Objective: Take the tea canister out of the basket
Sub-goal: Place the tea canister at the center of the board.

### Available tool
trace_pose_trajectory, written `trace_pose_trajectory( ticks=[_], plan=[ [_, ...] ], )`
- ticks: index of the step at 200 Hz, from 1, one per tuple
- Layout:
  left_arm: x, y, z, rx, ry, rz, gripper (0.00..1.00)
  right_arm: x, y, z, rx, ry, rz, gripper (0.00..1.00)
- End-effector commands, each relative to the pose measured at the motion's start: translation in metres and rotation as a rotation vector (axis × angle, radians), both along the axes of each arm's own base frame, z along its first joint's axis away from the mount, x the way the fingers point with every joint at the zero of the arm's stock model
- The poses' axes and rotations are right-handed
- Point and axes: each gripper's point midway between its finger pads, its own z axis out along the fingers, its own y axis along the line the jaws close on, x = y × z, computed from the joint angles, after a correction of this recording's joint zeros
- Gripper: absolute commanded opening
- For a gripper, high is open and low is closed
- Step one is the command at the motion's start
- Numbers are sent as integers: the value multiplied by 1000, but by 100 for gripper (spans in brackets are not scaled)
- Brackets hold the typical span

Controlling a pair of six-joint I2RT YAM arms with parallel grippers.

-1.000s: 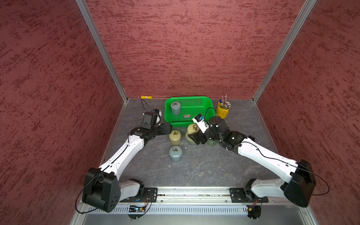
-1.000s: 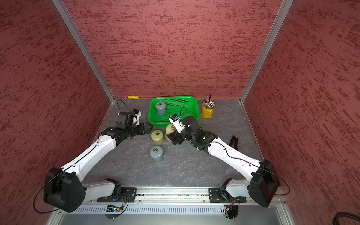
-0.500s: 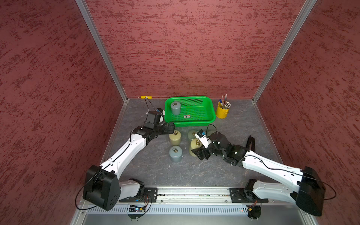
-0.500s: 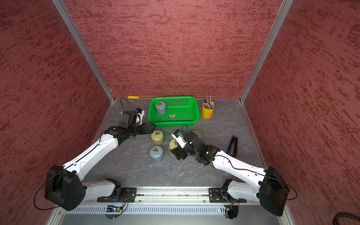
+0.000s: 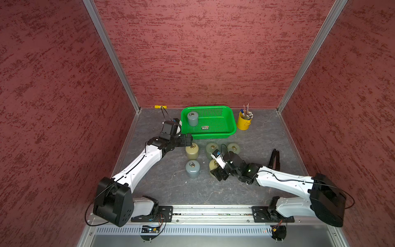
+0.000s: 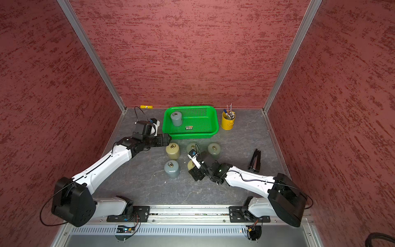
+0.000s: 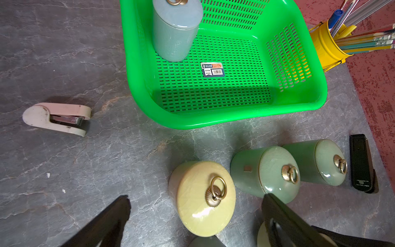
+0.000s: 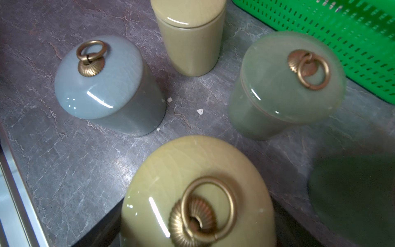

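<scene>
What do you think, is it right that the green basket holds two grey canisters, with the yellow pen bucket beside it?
Not quite: the basket holds one grey canister, not two, as both top views show. The yellow pen bucket does stand beside it.

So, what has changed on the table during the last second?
The right gripper, still shut on the yellow canister, carried it from the front edge of the basket toward the near side. The left gripper shifted slightly, staying open. The basket and the grey canister inside it stayed put.
</scene>
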Motion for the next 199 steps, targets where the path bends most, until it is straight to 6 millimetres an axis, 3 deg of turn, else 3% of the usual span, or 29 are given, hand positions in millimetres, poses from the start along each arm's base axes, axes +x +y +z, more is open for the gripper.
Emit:
trace_pose_trajectory(
  ticks=[1,56,80,199],
  plan=[
    [7,-4,9,-4,-20,-5,100,19,20,33,120,-113,-33,0],
    [11,-5,6,2,-14,-8,100,19,24,16,83,-101,-30,0],
    [11,-6,5,2,-14,-10,100,18,26,16,91,-101,-27,6],
    [10,-5,2,11,-7,-10,100,15,22,1,59,-88,-43,88]
  ],
)
